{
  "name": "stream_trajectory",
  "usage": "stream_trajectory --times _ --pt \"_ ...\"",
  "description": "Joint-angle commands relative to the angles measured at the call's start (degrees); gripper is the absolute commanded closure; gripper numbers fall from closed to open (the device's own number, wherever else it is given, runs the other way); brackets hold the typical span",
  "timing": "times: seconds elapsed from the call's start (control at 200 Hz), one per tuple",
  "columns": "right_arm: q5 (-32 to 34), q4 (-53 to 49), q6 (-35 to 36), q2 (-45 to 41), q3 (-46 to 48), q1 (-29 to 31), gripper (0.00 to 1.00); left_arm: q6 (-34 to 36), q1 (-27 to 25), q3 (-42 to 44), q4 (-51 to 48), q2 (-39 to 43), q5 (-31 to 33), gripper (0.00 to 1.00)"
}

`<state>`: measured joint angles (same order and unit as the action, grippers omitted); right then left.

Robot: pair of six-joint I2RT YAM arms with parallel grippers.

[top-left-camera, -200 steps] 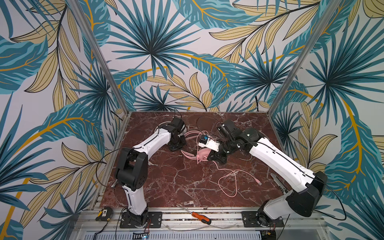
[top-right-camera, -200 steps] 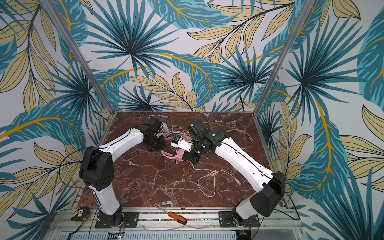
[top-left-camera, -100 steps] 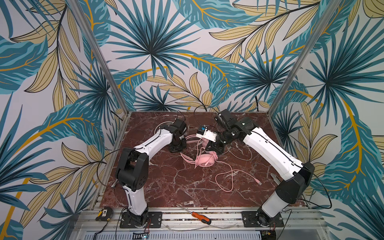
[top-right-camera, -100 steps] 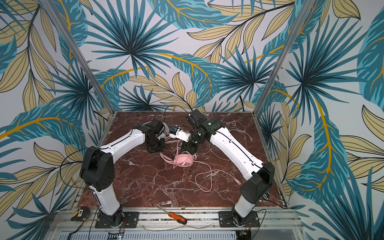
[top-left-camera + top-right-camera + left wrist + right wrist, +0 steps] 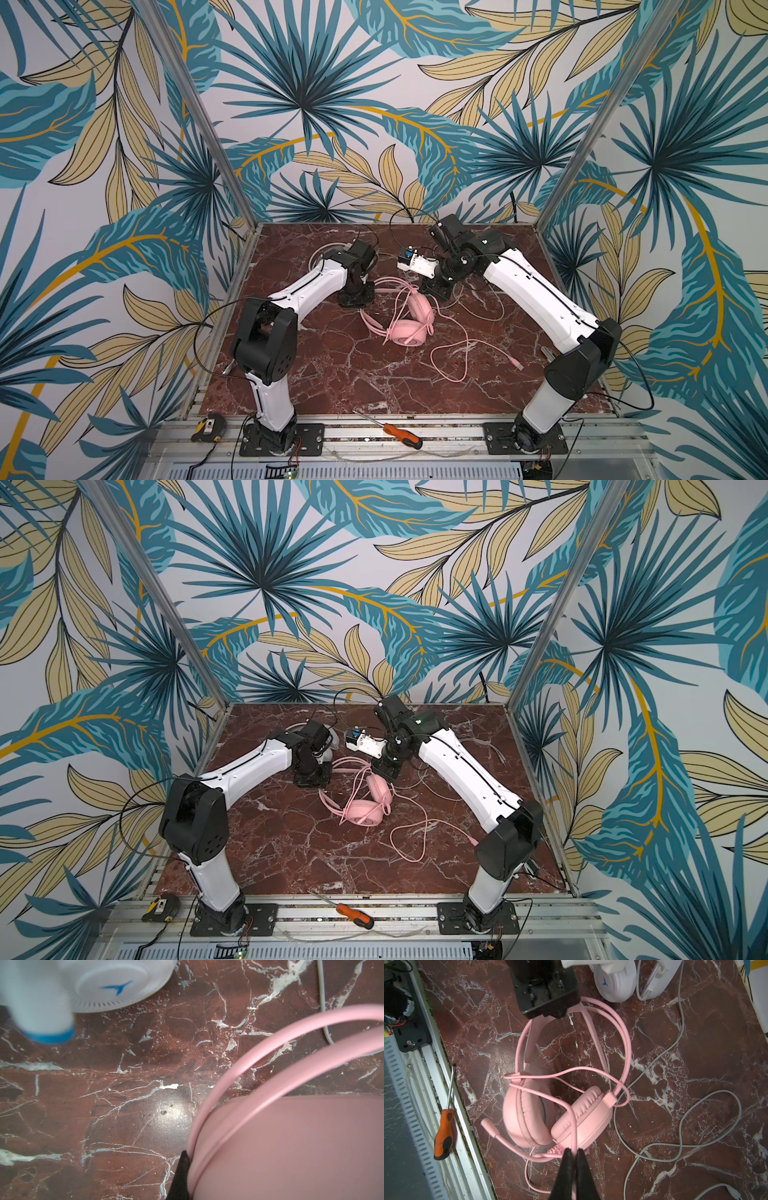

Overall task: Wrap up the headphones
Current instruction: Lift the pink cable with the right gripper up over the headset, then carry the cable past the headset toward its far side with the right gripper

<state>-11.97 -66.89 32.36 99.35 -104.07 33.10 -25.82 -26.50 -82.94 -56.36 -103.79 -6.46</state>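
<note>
Progress modest: clamps pink headphones (image 5: pixel 409 328) by the headband in the closed left tool (image 5: pixel 357 300), pinches pink cable (image 5: pixel 572 1126) in the closed right tool (image 5: pixel 574 1159) above the earcups on the table (image 5: pixel 332 374), shows seemingly barely a turn laid, leaves a long tail and the white headphones (image 5: pixel 612 982) unwrapped.

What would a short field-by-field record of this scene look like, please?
left gripper: shut on the headband of the pink headset
right gripper: shut on the pink cable
cable state: crosses both pink earcups, the rest trails loose on the table
white headset: on the table, not held
screwdriver: on the front rail
</note>
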Motion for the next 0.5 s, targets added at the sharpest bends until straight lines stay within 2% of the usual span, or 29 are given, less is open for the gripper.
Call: stream_trajectory --times 0.0,0.491 --pt "2.9 0.6 -1.7 1.9 -1.2 -0.5 1.00 2.5 -0.7 0.2 0.2 3.7 -3.0 1.00" --pt "8.3 3.6 -10.5 7.6 -2.0 -2.5 1.00 7.3 -1.4 3.2 0.1 6.5 -5.4 1.00"
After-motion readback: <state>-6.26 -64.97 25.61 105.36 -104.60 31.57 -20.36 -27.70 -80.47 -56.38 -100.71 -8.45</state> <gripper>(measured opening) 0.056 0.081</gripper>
